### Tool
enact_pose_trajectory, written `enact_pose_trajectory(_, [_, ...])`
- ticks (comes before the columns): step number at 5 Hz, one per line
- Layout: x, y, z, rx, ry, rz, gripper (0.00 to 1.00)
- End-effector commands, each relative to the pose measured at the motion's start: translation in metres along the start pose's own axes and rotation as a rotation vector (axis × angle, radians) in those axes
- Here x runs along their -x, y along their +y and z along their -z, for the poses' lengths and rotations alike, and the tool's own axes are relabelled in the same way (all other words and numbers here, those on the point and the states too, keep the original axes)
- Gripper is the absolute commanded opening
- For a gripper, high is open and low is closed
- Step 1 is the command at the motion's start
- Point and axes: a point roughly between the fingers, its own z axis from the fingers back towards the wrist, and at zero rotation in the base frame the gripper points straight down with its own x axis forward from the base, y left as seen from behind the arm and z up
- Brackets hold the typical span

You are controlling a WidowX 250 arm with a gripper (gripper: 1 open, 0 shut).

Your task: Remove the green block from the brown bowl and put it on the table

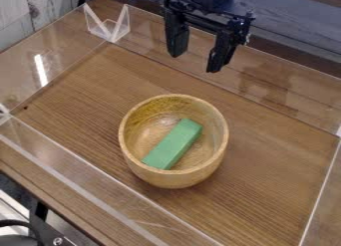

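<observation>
Nothing done yet: green block [174, 144] lies slantwise inside the brown bowl [138, 120] near mid-table [273, 155], my gripper [196, 49] hangs at about twelve o'clock from the bowl, well apart, jaws spread wide, empty; reach, lift and set-down remain.

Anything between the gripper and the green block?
Only the brown bowl's far rim. The open gripper hangs above bare table behind the bowl; the green block lies inside. Camera view.
</observation>
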Motion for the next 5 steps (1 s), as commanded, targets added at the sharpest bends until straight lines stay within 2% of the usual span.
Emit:
enact_pose_trajectory(1, [0.003, -0.007, 0.009, 0.000, 0.020, 0.046, 1.00])
enact_pose_trajectory(2, [0.007, -0.014, 0.021, -0.001, 0.036, 0.093, 1.00])
enact_pose_trajectory(4, [0.019, -0.024, 0.062, 0.001, 0.043, 0.013, 1.00])
enact_pose_trajectory(5, [0.021, -0.029, 0.075, -0.009, 0.031, 0.064, 1.00])
